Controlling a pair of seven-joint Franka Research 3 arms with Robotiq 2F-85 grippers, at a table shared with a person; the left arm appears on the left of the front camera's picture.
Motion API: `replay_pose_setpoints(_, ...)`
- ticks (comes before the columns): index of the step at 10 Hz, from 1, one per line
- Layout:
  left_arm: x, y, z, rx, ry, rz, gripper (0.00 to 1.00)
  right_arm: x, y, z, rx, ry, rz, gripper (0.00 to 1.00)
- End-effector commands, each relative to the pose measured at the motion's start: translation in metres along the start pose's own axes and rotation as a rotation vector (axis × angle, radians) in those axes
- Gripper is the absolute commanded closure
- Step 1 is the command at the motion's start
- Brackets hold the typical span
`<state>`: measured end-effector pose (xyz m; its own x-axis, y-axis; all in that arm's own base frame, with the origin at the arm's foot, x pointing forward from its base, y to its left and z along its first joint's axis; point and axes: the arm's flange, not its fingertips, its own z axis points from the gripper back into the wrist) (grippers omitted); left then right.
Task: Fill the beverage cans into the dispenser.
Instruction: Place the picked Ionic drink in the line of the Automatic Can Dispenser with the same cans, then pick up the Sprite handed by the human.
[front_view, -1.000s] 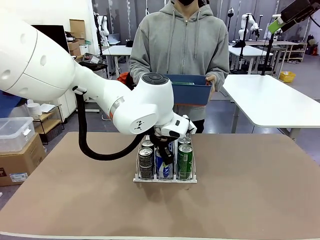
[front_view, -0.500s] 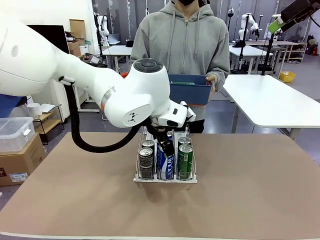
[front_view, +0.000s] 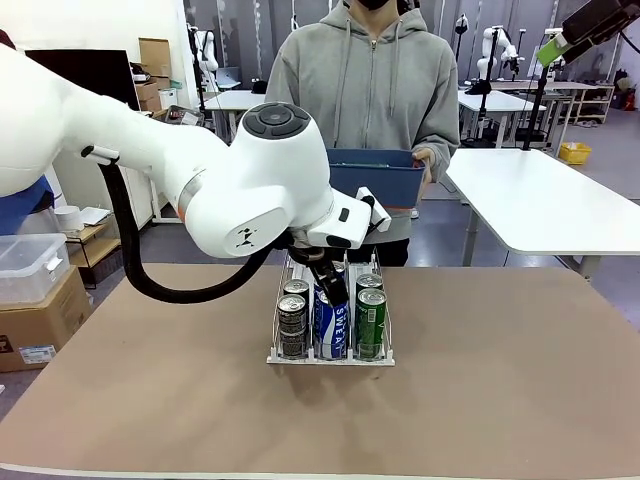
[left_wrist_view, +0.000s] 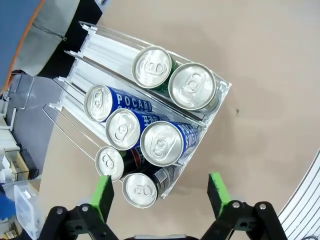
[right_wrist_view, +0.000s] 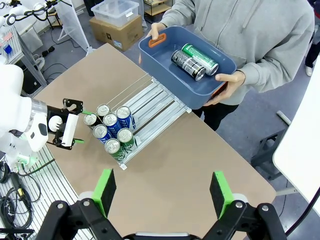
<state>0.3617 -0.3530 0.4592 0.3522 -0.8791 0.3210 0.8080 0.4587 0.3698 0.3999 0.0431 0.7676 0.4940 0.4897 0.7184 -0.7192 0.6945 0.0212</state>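
Seven cans (left_wrist_view: 161, 143) stand at the dispenser's (left_wrist_view: 107, 52) front end; two spare cans (right_wrist_view: 192, 61) lie sideways in the tub (right_wrist_view: 165, 70) a person (front_view: 370, 90) holds past the table's (front_view: 500, 400) far edge. My left gripper (left_wrist_view: 160, 186), spread empty above it, looks nearer them than my right gripper (right_wrist_view: 162, 192), also spread; front-on, my arm (front_view: 200, 180) hides the rear lanes

The white left arm (front_view: 150, 170) comes in with its large rounded joint above and to the left of the clear three-lane dispenser rack with a white base (front_view: 372, 358). Its wrist bends down so that the black two-finger left gripper (front_view: 333, 285) hangs pointing downward just over the rack's middle lane, green-padded fingers (left_wrist_view: 103, 196) spread wide with nothing between them. The black right gripper (right_wrist_view: 162, 192) hovers high above that rack, well off to its right side, looking down on it, jaws wide apart and empty.
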Motion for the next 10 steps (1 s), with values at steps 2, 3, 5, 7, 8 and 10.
replay_pose_setpoints(2,0.0010,0.0034,-0.0053,-0.009,0.025,0.005,0.00,-0.0011,0.0001,-0.0004,-0.003,-0.008,-0.003,0.00)
replay_pose_setpoints(3,0.0010,0.0034,-0.0053,-0.009,0.025,0.005,0.00,-0.0011,0.0001,-0.0004,-0.003,-0.008,-0.003,0.00)
replay_pose_setpoints(5,0.0010,0.0034,-0.0053,-0.009,0.025,0.005,0.00,-0.0011,0.0001,-0.0004,-0.003,-0.008,-0.003,0.00)
replay_pose_setpoints(7,0.0010,0.0034,-0.0053,-0.009,0.025,0.005,0.00,-0.0011,0.0001,-0.0004,-0.003,-0.008,-0.003,0.00)
replay_pose_setpoints(8,0.0010,0.0034,-0.0053,-0.009,0.025,0.005,0.00,-0.0011,0.0001,-0.0004,-0.003,-0.008,-0.003,0.00)
replay_pose_setpoints(10,0.0010,0.0034,-0.0053,-0.009,0.025,0.005,0.00,-0.0011,0.0001,-0.0004,-0.003,-0.008,-0.003,0.00)
